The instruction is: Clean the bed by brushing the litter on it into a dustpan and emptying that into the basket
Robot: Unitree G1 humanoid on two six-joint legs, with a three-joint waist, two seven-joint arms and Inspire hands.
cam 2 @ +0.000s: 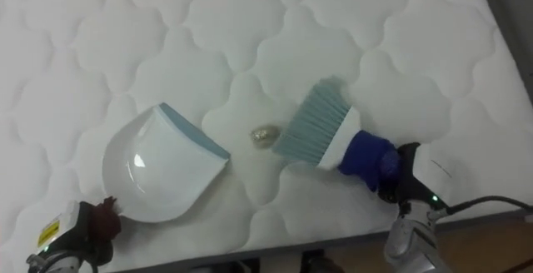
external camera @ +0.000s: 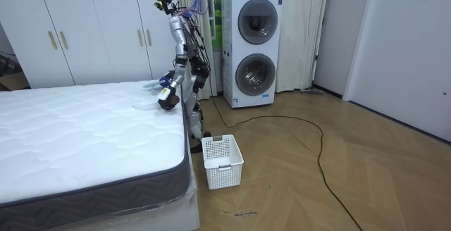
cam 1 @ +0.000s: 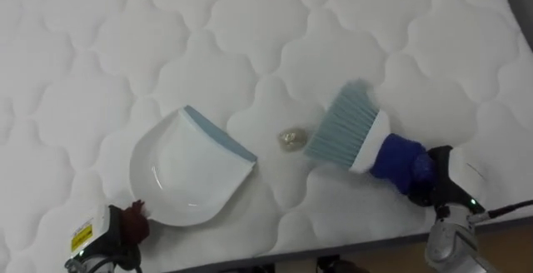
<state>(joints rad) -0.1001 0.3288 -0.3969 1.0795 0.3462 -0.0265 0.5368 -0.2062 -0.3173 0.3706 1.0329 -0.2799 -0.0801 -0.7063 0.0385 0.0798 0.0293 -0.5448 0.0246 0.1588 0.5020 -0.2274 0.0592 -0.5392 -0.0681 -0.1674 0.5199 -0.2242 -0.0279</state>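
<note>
Our right hand (cam 1: 435, 177), lower right, was curled round the blue handle of the brush (cam 1: 343, 127). Its pale bristles lay just beside a small crumpled scrap (cam 1: 291, 138) on the white bed (cam 1: 125, 40). The scrap was outside the white dustpan (cam 1: 183, 173) to its left. Our left hand (cam 1: 104, 235) sat lower left; we could not tell its hold.

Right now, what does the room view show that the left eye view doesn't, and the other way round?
The room view takes in the stacked washing machines, the wardrobe and a white basket on the floor. The left eye view brings out a small crumpled scrap lying between the dustpan and the brush held in the right hand. Both share the white bed.
</note>
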